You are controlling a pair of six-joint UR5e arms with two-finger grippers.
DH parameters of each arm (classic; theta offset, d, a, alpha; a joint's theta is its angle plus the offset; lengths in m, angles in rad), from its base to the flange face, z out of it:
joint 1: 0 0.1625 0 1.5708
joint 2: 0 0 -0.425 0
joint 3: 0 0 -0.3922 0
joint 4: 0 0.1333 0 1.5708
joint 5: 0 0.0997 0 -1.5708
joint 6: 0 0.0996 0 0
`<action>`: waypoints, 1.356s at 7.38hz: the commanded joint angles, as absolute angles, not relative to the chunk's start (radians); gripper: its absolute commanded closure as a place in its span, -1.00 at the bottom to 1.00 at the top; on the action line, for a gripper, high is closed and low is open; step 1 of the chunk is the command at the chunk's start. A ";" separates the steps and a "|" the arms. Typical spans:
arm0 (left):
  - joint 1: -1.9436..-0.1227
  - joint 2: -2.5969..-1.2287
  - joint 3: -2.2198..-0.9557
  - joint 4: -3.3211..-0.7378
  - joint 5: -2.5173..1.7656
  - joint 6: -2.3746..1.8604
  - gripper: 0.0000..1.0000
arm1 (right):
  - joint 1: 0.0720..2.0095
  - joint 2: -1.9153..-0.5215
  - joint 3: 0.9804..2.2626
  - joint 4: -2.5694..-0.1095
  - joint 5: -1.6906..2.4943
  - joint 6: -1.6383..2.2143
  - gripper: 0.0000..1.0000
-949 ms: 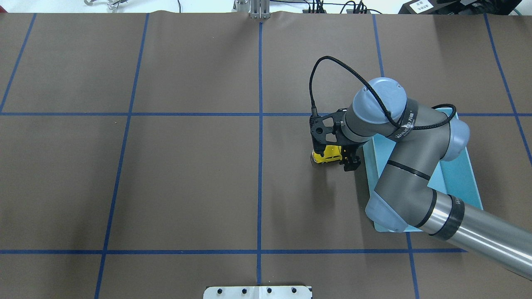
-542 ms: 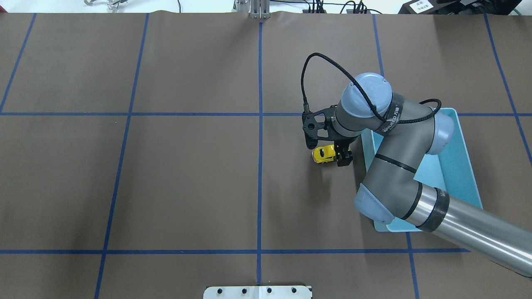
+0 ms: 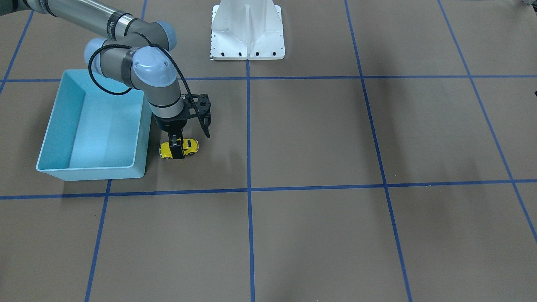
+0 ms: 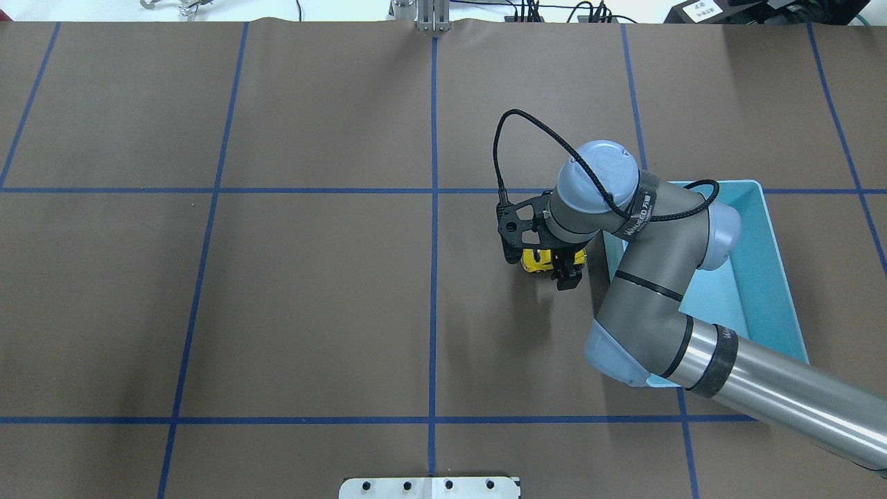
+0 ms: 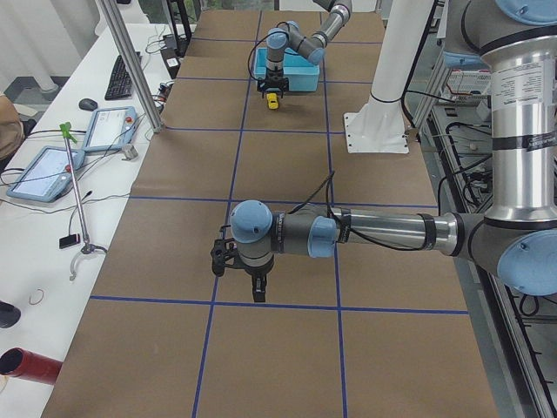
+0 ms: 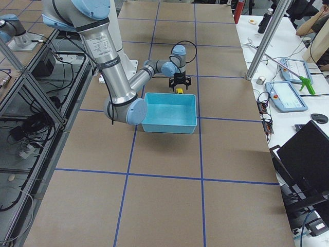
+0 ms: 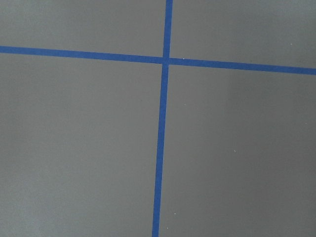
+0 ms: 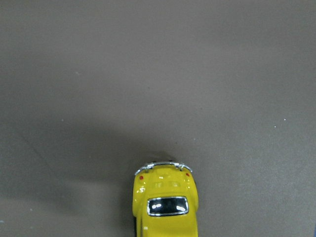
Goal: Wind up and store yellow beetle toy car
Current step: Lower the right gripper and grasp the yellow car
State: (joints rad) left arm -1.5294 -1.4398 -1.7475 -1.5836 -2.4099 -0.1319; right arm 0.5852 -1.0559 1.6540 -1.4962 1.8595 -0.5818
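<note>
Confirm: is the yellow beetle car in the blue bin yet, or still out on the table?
Out. The yellow beetle toy car sits on its wheels on the brown table, beside the light blue bin, with the right end effector around it.

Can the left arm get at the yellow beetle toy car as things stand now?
Probably not easily. The left gripper hangs far down the table from the yellow beetle toy car, and the right gripper already straddles the car beside the light blue bin.
</note>
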 commanded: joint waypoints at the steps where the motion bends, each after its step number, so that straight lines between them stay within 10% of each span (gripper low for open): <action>1: -1.529 -1.443 -1.746 -1.582 -2.410 -0.132 -1.00 | 0.583 -1.057 1.643 -1.493 1.858 -0.578 -1.00; 3: -1.529 -1.445 -1.744 -1.578 -2.410 -0.132 -1.00 | 0.581 -1.051 1.617 -1.460 1.847 -0.578 -1.00; 4: -1.529 -1.447 -1.738 -1.578 -2.410 -0.132 -1.00 | 0.581 -1.046 1.611 -1.460 1.847 -0.580 -0.42; 5: -1.529 -1.447 -1.738 -1.578 -2.410 -0.132 -1.00 | 0.581 -1.046 1.611 -1.460 1.847 -0.578 0.99; 10: -1.528 -1.450 -1.733 -1.578 -2.410 -0.132 -1.00 | 0.598 -0.900 1.695 -1.650 1.859 -0.480 1.00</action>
